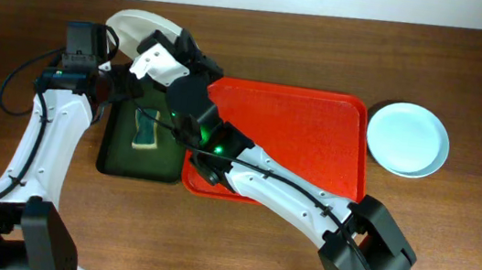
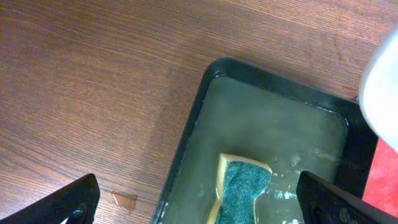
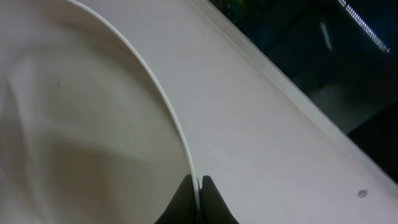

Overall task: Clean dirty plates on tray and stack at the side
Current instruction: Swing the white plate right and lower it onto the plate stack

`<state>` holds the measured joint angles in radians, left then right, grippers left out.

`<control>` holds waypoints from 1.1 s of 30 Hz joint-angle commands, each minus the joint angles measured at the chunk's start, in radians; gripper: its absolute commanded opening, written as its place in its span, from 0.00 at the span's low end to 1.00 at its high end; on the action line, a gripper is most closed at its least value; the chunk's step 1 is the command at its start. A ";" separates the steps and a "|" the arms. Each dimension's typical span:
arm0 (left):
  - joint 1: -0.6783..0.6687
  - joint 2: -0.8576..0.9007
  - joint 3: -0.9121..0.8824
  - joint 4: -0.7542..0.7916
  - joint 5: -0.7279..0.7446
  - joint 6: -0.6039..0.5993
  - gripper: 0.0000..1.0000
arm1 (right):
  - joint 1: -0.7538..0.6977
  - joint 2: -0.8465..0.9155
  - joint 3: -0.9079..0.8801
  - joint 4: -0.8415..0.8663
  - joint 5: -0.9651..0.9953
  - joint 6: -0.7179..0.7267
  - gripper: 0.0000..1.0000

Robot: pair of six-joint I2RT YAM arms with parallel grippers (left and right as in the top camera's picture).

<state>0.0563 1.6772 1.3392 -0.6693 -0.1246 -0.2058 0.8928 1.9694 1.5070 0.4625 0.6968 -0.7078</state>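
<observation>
My right gripper [image 1: 158,44] [image 3: 199,186] is shut on the rim of a white plate [image 1: 139,23] [image 3: 74,124] and holds it tilted at the far left, over the back end of the dark green tray [image 1: 110,151]. The plate's white edge also shows in the left wrist view [image 2: 382,81]. My left gripper [image 1: 123,84] [image 2: 200,210] is open and empty above the dark green tray [image 2: 193,130], over a yellow and teal sponge [image 1: 145,130] [image 2: 241,186] lying in water. The red tray [image 1: 315,135] holds no plates. A pale blue plate [image 1: 408,139] sits on the table right of it. The mint green plate is out of view.
My right arm stretches diagonally over the red tray's left part from the front right. A small water drop [image 2: 124,200] lies on the wooden table left of the dark green tray.
</observation>
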 commanded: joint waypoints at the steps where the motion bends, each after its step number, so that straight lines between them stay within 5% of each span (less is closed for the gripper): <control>1: -0.001 -0.006 0.006 -0.001 -0.007 -0.010 0.99 | 0.005 0.002 0.016 0.010 0.020 -0.044 0.04; 12: -0.001 -0.006 0.006 -0.001 -0.007 -0.010 0.99 | -0.003 0.002 0.015 -0.071 0.023 0.035 0.04; 22: -0.001 -0.006 0.006 -0.001 -0.007 -0.010 0.99 | -0.158 0.002 0.015 -0.468 -0.044 0.770 0.04; 33: -0.001 -0.006 0.006 -0.001 -0.007 -0.010 0.99 | -0.407 0.002 0.015 -0.708 -0.742 1.331 0.04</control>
<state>0.0563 1.6772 1.3392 -0.6693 -0.1242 -0.2058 0.5449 1.9694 1.5089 -0.2230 0.1616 0.4728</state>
